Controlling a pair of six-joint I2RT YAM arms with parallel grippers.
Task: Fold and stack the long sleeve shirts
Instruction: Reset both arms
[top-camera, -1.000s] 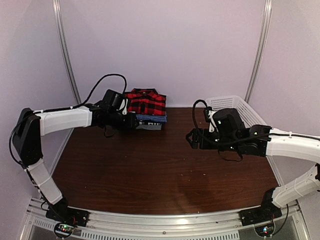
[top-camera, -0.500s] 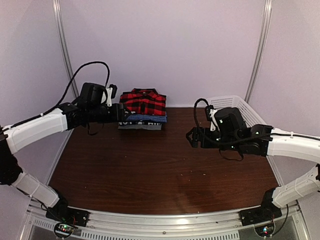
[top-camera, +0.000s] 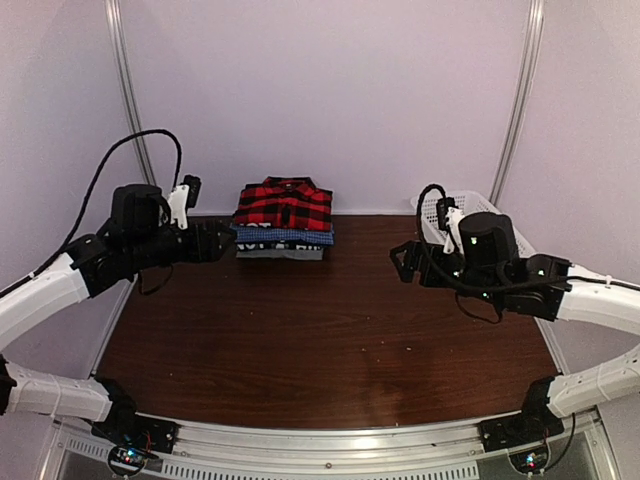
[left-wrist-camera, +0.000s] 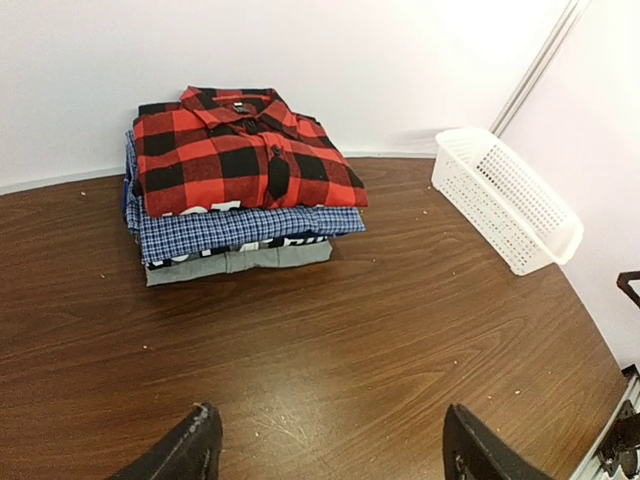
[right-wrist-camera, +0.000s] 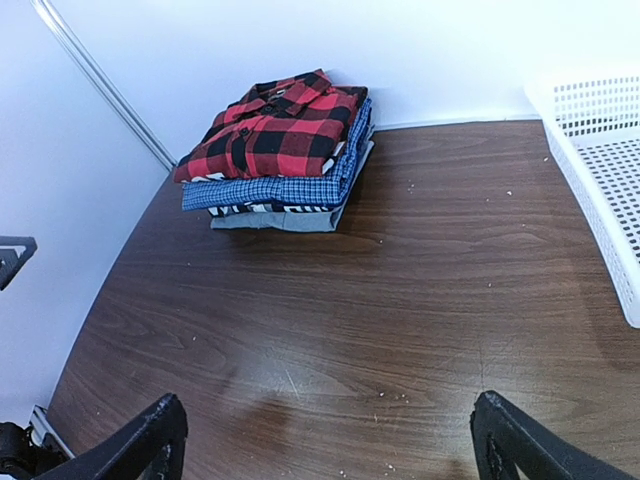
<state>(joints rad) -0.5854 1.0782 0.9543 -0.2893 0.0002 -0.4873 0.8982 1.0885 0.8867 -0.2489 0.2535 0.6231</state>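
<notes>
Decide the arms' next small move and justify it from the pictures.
Probably retract both arms to rest: the red plaid shirt lies folded atop the blue checked shirt and grey shirt, the left pincer and right pincer are open and empty, and the basket shows no shirt.

Folded shirts in neat stack at far side of surface (left-wrist-camera: 350, 340), left of centre. Red-and-black plaid shirt (left-wrist-camera: 245, 160) on top, flat, buttoned, collar at far end. Blue fine-checked shirt (left-wrist-camera: 230, 228) directly beneath. Grey shirt (left-wrist-camera: 240, 262) at bottom, dark-and-white layer just above it.
</notes>
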